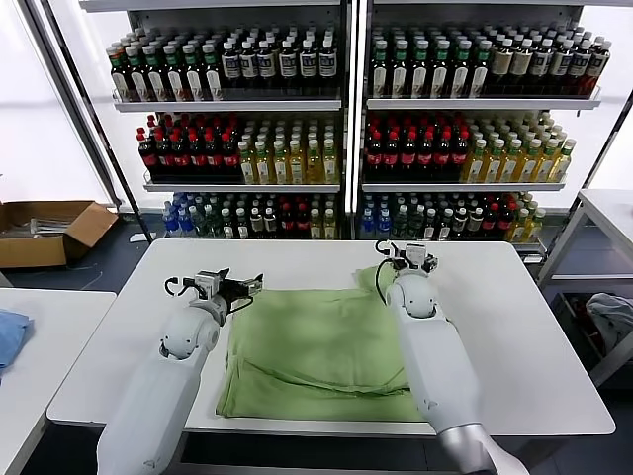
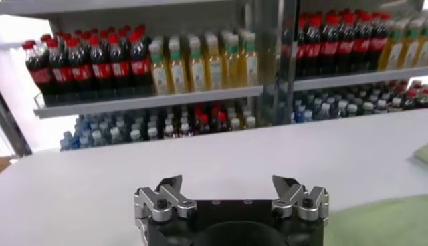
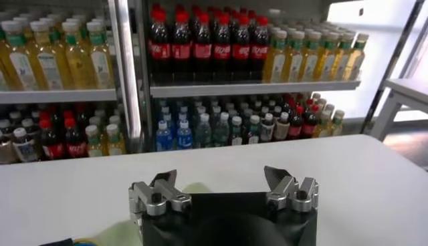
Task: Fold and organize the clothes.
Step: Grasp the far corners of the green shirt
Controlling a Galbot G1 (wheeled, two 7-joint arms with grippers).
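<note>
A light green shirt (image 1: pixel 316 346) lies partly folded on the white table (image 1: pixel 514 336), plain green side up, between my two arms. My left gripper (image 1: pixel 240 287) is open and empty, just over the shirt's far left corner. My right gripper (image 1: pixel 407 255) is open and empty, above the shirt's far right corner. In the left wrist view my open left gripper (image 2: pixel 231 182) hangs over bare table, with green fabric (image 2: pixel 381 224) at the frame's edge. In the right wrist view my open right gripper (image 3: pixel 221 177) shows a sliver of green fabric (image 3: pixel 194 189) beside one finger.
Shelves of bottled drinks (image 1: pixel 336 129) stand behind the table. A second white table (image 1: pixel 40 346) at the left holds a blue cloth (image 1: pixel 8 336). A cardboard box (image 1: pixel 45 230) sits on the floor at the far left. Another table (image 1: pixel 608 213) stands at the right.
</note>
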